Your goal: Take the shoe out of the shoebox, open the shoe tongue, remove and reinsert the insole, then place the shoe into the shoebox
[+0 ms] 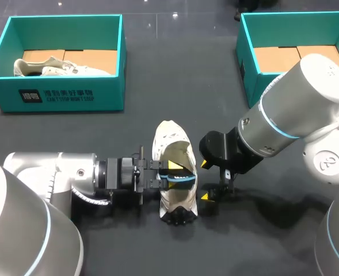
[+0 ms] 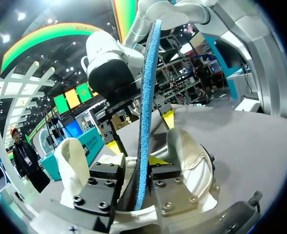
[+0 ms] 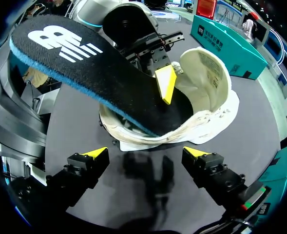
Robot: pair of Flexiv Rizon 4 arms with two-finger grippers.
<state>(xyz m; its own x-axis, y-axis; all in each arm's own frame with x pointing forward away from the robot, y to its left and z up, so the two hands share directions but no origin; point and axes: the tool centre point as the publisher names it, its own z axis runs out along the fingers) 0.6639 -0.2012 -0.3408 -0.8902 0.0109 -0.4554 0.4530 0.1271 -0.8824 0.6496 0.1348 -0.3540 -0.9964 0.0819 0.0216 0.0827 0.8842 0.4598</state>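
Observation:
A white shoe (image 1: 172, 144) lies on the dark table in the middle of the head view, its opening spread wide (image 3: 206, 73). A black-topped, blue-soled insole (image 1: 181, 180) stands slanted, one end in the shoe and the other raised (image 3: 99, 73). My left gripper (image 1: 170, 174) comes in from the left with the insole (image 2: 145, 122) between its fingers. One yellow fingertip (image 3: 165, 83) rests on the black top and a small gap shows on the other side, so it is open. My right gripper (image 1: 206, 180) hangs open just right of the shoe, nothing between its fingers (image 3: 148, 158).
A teal shoebox (image 1: 54, 95) at the back left holds another white shoe (image 1: 60, 68). A second teal shoebox (image 1: 250, 69) stands at the back right with only its cardboard floor showing. My right arm's grey body reaches over the table's right side.

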